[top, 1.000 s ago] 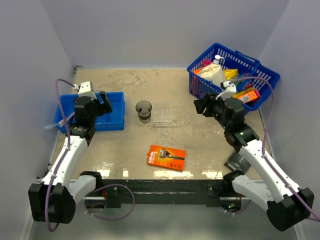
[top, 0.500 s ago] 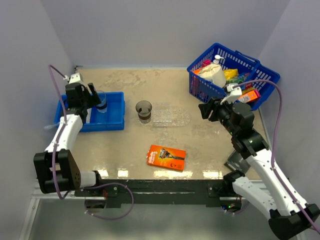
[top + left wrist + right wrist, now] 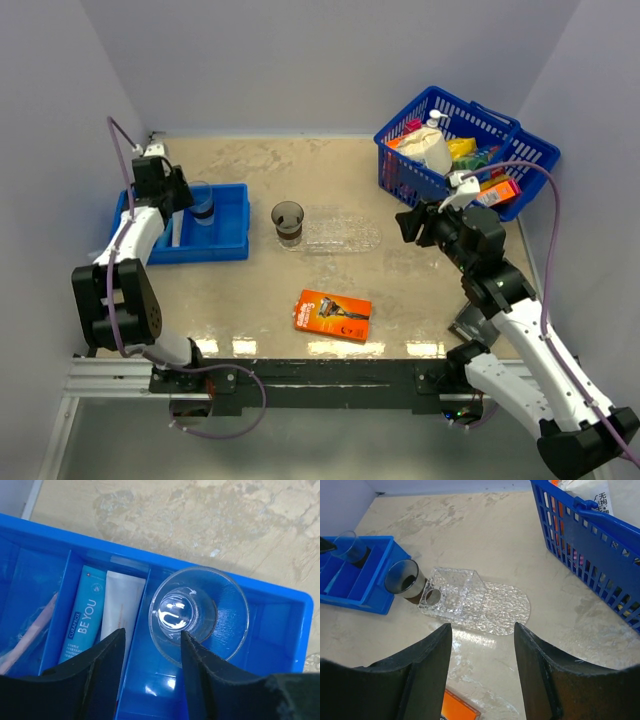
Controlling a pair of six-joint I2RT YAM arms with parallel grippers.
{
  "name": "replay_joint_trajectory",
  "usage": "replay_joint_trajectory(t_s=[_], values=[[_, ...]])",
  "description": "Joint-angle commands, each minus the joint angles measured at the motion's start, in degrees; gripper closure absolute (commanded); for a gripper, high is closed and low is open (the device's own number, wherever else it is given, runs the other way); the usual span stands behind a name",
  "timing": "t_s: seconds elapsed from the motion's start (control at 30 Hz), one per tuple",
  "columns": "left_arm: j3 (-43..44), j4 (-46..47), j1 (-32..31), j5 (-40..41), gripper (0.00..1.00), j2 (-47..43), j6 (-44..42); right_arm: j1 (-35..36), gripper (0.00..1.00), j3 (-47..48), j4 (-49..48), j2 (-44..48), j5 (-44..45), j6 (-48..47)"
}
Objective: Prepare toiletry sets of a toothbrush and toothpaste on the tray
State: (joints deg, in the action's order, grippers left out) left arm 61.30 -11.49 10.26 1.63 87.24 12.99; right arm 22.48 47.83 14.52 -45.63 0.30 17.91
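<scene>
Two toothpaste tubes (image 3: 82,615) lying just left of the left claw (image 3: 151,645)

Both are lying flat, side by side, in a middle compartment of the bin (image 3: 225,248), the white tube (image 3: 120,611) nearer the claw. Their long axes are running straight away from the claw, in line with its fingers. In the left wrist view they are sitting a little left of the gap between the jaws, across a thin divider (image 3: 142,605). The left claw is hovering low over the bin with its jaws partly apart and holding nothing that I can see. The gap is falling over that divider and the near rim of a clear cup (image 3: 200,612), which is standing upright in the next compartment to the right. Whether the claw is going for the cup or a tube cannot be told. For a tube it would need to shift left, and the divider and cup are crowding that reach. Further left, what looks like a wrapped toothbrush (image 3: 27,637) is lying in its own compartment.

The tray (image 3: 325,230) is sitting mid-table, well apart from the bin, with a brown cup (image 3: 287,222) touching or just beside its left end. The right claw (image 3: 481,630) is nearer it, hanging above the table, jaws partly open and empty, facing the tray. A razor pack (image 3: 333,315) is lying nearer the arms and the basket (image 3: 410,178) is standing far right; neither is blocking the way from bin to tray.
</scene>
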Motion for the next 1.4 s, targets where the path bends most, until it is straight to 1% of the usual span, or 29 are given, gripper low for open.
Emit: replay_joint_trajectory(t_s=[0.0, 0.07, 0.3, 0.43, 0.47, 0.53, 0.57, 0.63, 0.7, 0.87, 1.07, 1.37], values=[[1.37, 0.67, 0.29, -3.12, 0.49, 1.44, -1.74, 0.02, 0.44, -1.25, -1.77, 0.80, -1.79, 0.54], [1.46, 0.41, 0.29, -3.73, 0.56, 2.32, -1.92, -0.07, 0.44, -1.78, -2.30, 0.63, -2.23, 0.98], [2.07, 0.06, 0.20, -3.83, 0.61, 4.34, -2.27, -0.07, 0.45, -2.83, -3.63, 0.80, -3.02, 2.21], [2.51, 0.06, 0.29, -3.47, 0.65, 5.48, -2.36, -0.07, 0.45, -3.27, -3.63, 1.07, -2.84, 2.30], [2.60, -0.20, 0.29, -3.30, 0.68, 5.57, -2.36, -0.07, 0.45, -3.53, -3.80, 1.07, -2.93, 2.30], [2.60, -0.12, 0.55, -2.60, 0.70, 5.66, -2.45, -0.07, 0.45, -3.62, -3.98, 0.98, -3.19, 2.56], [2.60, -0.12, 0.64, -2.60, 0.76, 5.75, -2.45, -0.07, 0.46, -3.71, -4.24, 0.89, -3.46, 2.57], [2.60, -0.20, 0.72, -2.51, 0.82, 6.10, -2.36, 0.02, 0.46, -3.80, -4.33, 0.89, -3.72, 2.74], [2.69, -0.29, 0.90, -2.33, 0.85, 6.10, -2.36, -0.07, 0.46, -3.98, -4.33, 0.98, -3.90, 2.92], [2.60, -0.56, 0.81, -1.98, 0.99, 5.13, -2.10, -0.07, 0.46, -4.33, -4.33, 1.24, -3.81, 3.27], [1.64, 0.41, 0.90, -3.03, 1.00, 2.85, -0.69, -0.07, 0.46, -4.24, -4.33, 0.72, -3.81, 3.80], [-2.93, 4.72, 0.90, -1.98, 1.00, -6.20, 2.39, -0.07, 0.44, -2.75, -4.33, -0.51, -4.60, 5.73]])
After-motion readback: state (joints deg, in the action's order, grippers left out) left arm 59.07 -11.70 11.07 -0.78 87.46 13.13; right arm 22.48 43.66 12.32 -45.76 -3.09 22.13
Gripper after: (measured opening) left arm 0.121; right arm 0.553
